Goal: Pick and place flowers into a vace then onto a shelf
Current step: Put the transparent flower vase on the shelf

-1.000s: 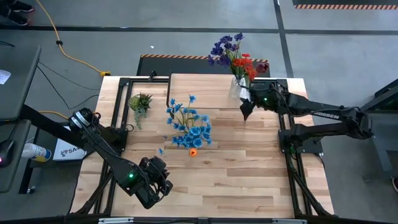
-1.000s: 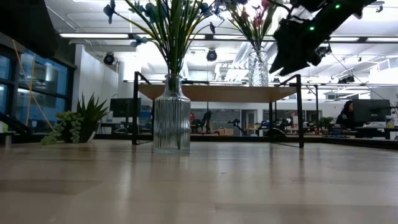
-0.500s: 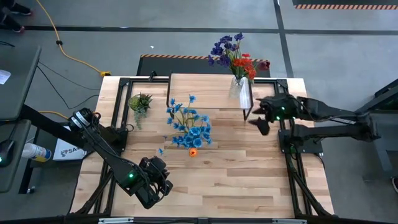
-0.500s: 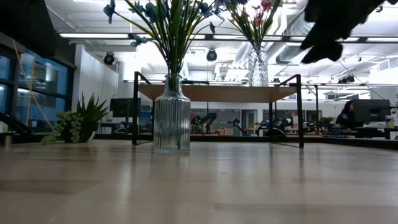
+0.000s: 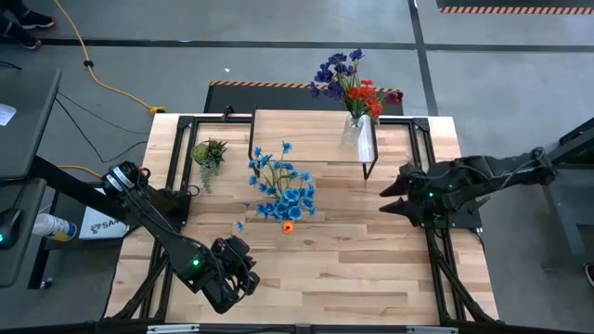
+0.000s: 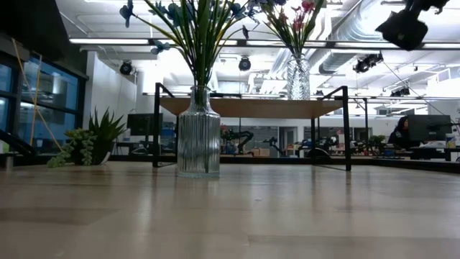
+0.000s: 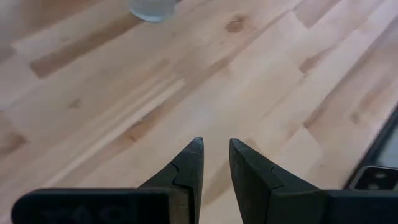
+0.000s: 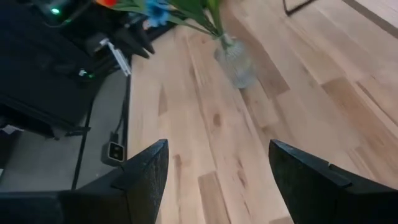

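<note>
Flowers: red-purple bunch (image 5: 353, 82) stands in a vase on the shelf (image 5: 306, 134), blue bunch (image 5: 281, 188) in its vase on the tabletop (image 5: 343, 260), probably next. Right gripper (image 5: 394, 197) spread wide, empty, beside shelf. Left gripper (image 7: 214, 163) nearly together, empty, parked near tabletop's front.

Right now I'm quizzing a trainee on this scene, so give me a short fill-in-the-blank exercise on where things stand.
1. The vase of red and purple flowers stands on the ____.
2. The blue flowers stand in a vase on the ____.
3. The right gripper holds ____.
4. The potted plant sits on the table's ____ side.

Missing: shelf; table; nothing; left
</note>
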`<state>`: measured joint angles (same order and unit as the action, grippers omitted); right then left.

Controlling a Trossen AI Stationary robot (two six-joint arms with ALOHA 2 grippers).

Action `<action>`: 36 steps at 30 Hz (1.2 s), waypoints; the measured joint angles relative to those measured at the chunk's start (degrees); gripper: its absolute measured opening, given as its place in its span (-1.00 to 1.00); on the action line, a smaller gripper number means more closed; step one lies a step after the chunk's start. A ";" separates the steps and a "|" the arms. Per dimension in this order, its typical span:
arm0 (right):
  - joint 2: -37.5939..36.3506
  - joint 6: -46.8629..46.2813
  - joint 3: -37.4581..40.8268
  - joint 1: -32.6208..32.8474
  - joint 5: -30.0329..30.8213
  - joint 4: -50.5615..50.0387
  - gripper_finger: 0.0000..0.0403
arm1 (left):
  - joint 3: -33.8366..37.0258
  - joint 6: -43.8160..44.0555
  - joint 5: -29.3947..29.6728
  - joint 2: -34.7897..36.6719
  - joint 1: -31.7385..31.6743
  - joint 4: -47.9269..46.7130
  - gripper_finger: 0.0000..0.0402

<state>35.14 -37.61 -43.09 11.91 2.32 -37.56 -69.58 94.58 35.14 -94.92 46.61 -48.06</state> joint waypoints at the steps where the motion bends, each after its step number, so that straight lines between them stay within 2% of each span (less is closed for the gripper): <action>1: 0.08 -0.48 0.00 1.47 1.19 0.45 0.32 | -0.01 -0.01 0.00 -0.46 0.02 1.17 -0.44; 8: 0.19 -2.46 0.00 9.83 9.84 1.12 0.32 | 0.05 2.26 0.43 -6.03 0.81 4.07 -0.44; 13: 0.19 -4.02 0.00 13.64 13.89 1.72 0.32 | 0.01 2.54 6.50 -10.14 0.61 4.61 -0.44; 22: 0.19 -5.91 0.00 17.31 17.44 1.81 0.32 | 0.00 0.12 15.57 -13.75 0.20 4.65 -0.44; 33: 0.19 -6.55 0.00 18.30 19.62 1.83 0.32 | 0.00 -3.04 10.66 -13.79 -4.31 4.68 -0.44; 36: 0.19 -6.97 0.00 18.30 19.30 1.83 0.32 | 0.00 -2.98 11.50 -13.79 -5.19 4.95 -0.44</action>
<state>35.33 -44.58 -43.09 30.22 21.63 -35.73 -69.58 91.60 46.64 -108.71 41.42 -43.12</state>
